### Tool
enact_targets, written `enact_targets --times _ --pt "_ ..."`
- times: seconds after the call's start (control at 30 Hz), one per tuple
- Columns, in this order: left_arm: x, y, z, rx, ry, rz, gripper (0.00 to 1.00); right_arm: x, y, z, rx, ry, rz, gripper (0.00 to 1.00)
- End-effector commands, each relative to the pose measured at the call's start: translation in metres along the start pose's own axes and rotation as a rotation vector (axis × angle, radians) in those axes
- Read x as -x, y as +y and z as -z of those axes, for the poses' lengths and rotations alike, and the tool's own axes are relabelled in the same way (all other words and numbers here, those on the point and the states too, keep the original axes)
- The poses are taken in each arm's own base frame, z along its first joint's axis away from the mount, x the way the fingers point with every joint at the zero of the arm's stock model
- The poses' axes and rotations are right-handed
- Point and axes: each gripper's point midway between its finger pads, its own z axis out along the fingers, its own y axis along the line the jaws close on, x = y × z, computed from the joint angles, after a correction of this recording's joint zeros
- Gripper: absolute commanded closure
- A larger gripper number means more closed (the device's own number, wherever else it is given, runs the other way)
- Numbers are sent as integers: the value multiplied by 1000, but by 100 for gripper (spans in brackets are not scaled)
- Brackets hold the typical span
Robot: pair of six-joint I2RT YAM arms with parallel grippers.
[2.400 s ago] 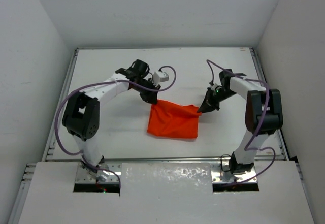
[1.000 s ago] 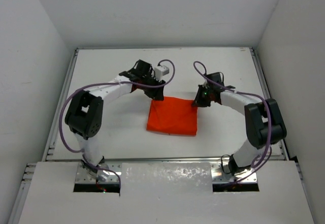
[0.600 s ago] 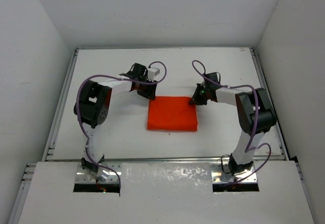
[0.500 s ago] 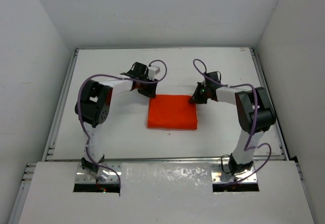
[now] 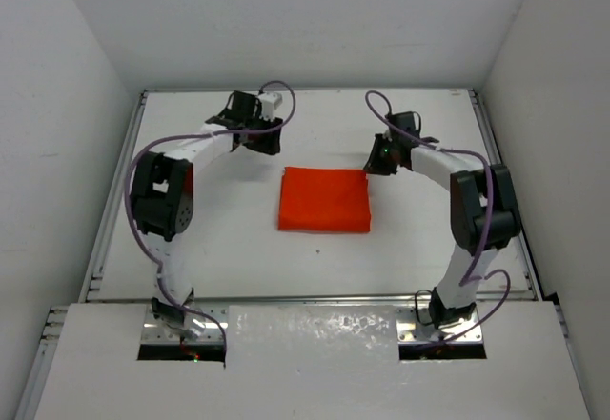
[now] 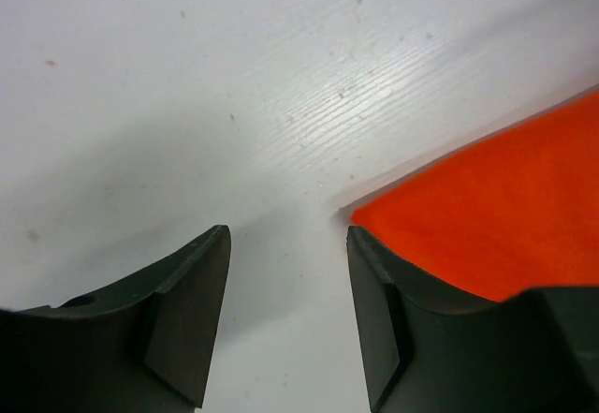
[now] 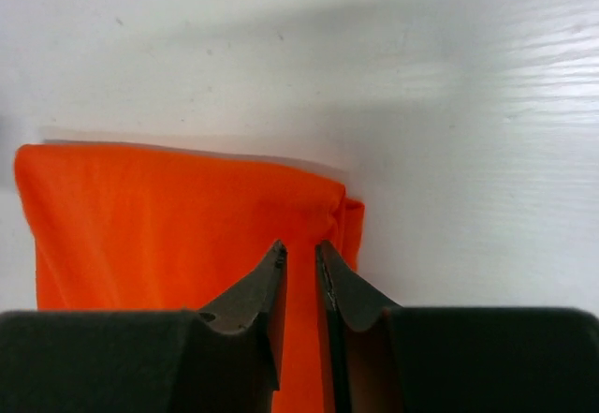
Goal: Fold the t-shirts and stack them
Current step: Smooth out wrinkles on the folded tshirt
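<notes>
The orange-red t-shirt (image 5: 324, 199) lies folded into a flat rectangle in the middle of the table. My left gripper (image 5: 270, 146) is beyond the shirt's far left corner and apart from it. In the left wrist view it (image 6: 285, 235) stands open over bare table, with the t-shirt's corner (image 6: 487, 207) just past its right finger. My right gripper (image 5: 374, 167) is at the far right corner. Seen from the right wrist, it (image 7: 301, 249) hangs over that corner of the t-shirt (image 7: 168, 216) with its jaws a narrow gap apart and nothing pinched.
The white table (image 5: 210, 230) has a raised rim along its sides, and white walls stand close behind and on both sides. Purple cables loop over both arms. The arm bases sit at the near edge.
The arms laid the shirt's far edge down flat. The left gripper opened wider and drew back to the far left. The right gripper's jaws parted off the cloth at the corner.
</notes>
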Motion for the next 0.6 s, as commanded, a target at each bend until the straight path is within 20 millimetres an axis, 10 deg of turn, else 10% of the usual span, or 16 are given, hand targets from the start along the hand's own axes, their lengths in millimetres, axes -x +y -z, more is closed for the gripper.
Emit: enact_targets --times 0.0,0.1,0.3,0.57 --pt "68 -21 70 -38 -193 -29 49 37 17 50 -23 -121 133 82" --pt "51 -48 88 -123 -169 -32 49 3 20 63 -23 -92 162 81" --pt "-60 -102 74 -271 78 -53 50 -79 28 61 71 20 88 92" --pt "-106 -106 48 -281 173 -29 51 -121 -3 48 -5 111 0 100"
